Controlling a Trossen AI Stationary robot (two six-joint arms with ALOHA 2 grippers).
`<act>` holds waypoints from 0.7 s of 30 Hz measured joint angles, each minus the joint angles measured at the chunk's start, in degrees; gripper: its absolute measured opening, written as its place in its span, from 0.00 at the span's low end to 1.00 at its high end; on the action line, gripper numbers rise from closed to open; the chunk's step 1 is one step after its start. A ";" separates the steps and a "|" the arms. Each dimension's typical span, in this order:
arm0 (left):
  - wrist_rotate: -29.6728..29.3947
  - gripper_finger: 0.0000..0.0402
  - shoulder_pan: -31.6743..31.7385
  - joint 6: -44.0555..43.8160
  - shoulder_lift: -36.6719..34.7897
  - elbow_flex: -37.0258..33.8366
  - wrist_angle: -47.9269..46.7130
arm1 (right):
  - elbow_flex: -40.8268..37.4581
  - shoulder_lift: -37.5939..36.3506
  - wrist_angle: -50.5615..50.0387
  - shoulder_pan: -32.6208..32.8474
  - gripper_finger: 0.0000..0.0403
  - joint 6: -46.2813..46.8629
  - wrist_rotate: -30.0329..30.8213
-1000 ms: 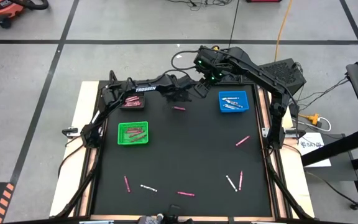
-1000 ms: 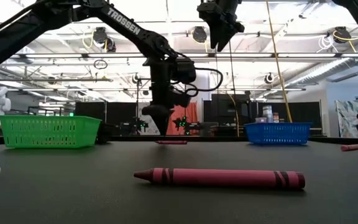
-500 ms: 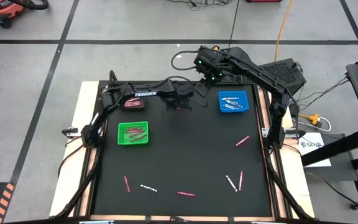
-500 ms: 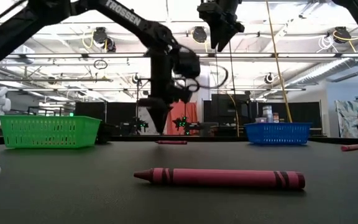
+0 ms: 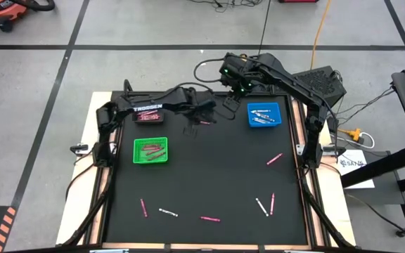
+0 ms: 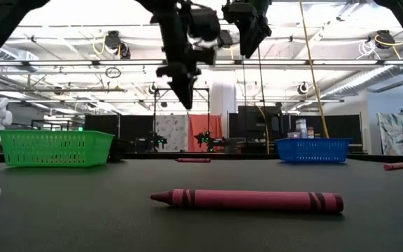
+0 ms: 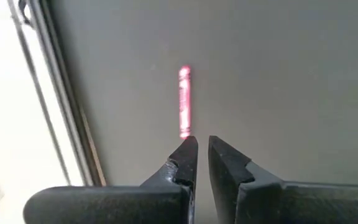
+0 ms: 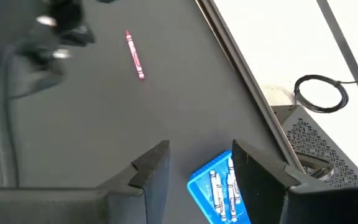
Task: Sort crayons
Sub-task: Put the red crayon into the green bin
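Observation:
A pink crayon (image 7: 184,102) lies flat on the black mat near the far edge (image 5: 204,121). My left gripper (image 7: 202,142) hangs above it, a little to its near side, pointing steeply down. Only a narrow gap shows between its fingers, with nothing in it; it also shows high above the mat in the low view (image 6: 187,100). My right gripper (image 8: 197,155) is wide open and empty, held high beside the blue tray (image 5: 264,114). Other pink and white crayons lie loose toward the near edge, such as a pink one (image 5: 210,218) and a white one (image 5: 261,206).
A green tray (image 5: 150,150) at the left holds pink crayons, and the blue tray holds white ones. A dark tray (image 5: 146,114) at the far left holds reddish sticks. One pink crayon (image 6: 247,201) lies close to the low camera. The mat's middle is bare.
My left gripper has risen well above the mat but still hangs above the far pink crayon. That crayon has stayed flat where it was.

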 joint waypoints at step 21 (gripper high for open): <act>10.92 0.08 -2.23 -8.94 -3.48 -2.36 -6.29 | 0.02 -0.04 0.00 4.02 0.39 5.24 0.00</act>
